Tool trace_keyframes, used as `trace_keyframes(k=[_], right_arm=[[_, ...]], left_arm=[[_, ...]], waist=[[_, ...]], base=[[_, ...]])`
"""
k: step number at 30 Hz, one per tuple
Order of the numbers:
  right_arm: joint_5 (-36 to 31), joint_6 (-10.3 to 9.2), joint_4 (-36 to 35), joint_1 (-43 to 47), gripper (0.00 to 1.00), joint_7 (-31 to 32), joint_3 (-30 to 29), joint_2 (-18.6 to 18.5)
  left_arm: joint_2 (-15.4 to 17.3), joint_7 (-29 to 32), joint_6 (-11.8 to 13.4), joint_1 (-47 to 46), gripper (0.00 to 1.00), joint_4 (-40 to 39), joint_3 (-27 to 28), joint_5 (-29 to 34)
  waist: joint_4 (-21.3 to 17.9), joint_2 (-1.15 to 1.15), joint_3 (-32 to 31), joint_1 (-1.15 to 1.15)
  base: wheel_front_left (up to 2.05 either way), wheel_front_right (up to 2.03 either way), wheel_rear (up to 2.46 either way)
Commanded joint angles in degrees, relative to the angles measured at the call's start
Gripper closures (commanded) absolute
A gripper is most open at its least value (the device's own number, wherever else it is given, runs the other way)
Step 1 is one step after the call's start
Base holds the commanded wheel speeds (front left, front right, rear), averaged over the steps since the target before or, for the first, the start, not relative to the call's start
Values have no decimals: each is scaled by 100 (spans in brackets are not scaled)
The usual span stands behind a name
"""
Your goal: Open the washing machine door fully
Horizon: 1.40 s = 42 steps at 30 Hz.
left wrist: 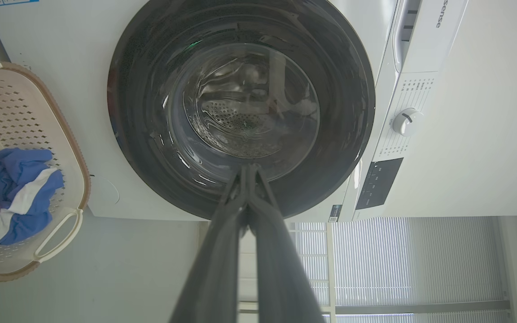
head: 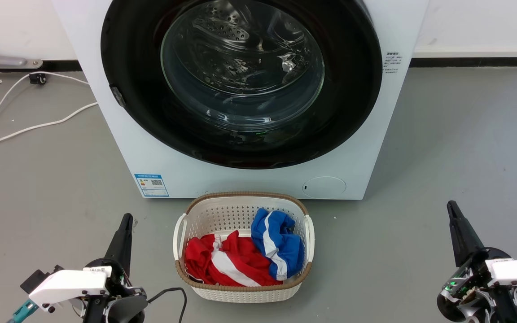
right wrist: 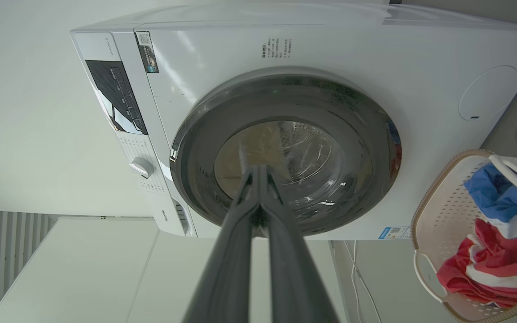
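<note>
Left gripper [head: 127, 220] and right gripper [head: 451, 207] hover near, fingers [left wrist: 218, 260] together, empty. We judge the washing machine door [head: 240, 80] shut, untouched.

The left gripper [head: 126, 219] sits at the lower left of the head view. Its two long dark fingers [head: 121, 244] are pressed together into one spike that points up that view and leans slightly toward its middle. Behind them the wrist carries a white housing [head: 67, 285], and a black cable [head: 175, 291] loops off its base. The right gripper [head: 451, 207] sits at the lower right, well apart from the left. Its fingers are likewise pressed together and lean slightly inward. Its wrist shows a white cover [head: 516, 269] and a small green light [head: 450, 284]. In each wrist view the arm's own fingers rise from the bottom edge and meet at the tips.
</note>
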Motion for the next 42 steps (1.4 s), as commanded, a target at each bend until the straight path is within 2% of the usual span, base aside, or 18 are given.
trace_keyframes(k=[1, 15, 16, 25, 30, 32, 33, 42], right_arm=[[-38, 2, 7, -67, 100, 21, -9, 26], [-49, 2, 8, -68, 100, 30, -18, 32], [-1, 0, 12, 10, 0, 0, -7, 6], [-151, 1, -111, 126, 0, -191, 130, 3], [-408, 1, -155, 166, 0, -348, 228, -34], [-565, 1, -166, 176, 0, -406, 270, -56], [-865, 1, -175, 183, 0, -488, 335, -93], [-2194, 2, -257, 194, 0, -697, 344, -100]], left_arm=[[-13, 19, -16, -44, 100, 0, 22, 27], [-14, 17, -16, -45, 100, -1, 23, 29], [-1, 3, 0, 8, 0, 16, -7, -1], [11, -221, 0, 30, 0, -53, -267, 151], [58, -378, -1, -1, 0, -90, -431, 457], [72, -430, -2, -17, 0, -136, -453, 702], [67, -507, -2, -19, 0, -235, -509, 1106], [78, -722, -4, -14, 0, -473, -653, 2497]], waist=[[0, 0, 0, 0], [0, 0, 0, 0], [0, 0, 0, 0], [0, 0, 0, 0], [5, 0, -4, 0], [9, 0, -5, 0], [11, 0, -7, 0], [14, 0, -9, 0]], base=[[0, 0, 0], [0, 0, 0], [0, 0, 0], [0, 0, 0], [0, 0, 0], [0, 0, 0], [0, 0, 0], [0, 0, 0]])
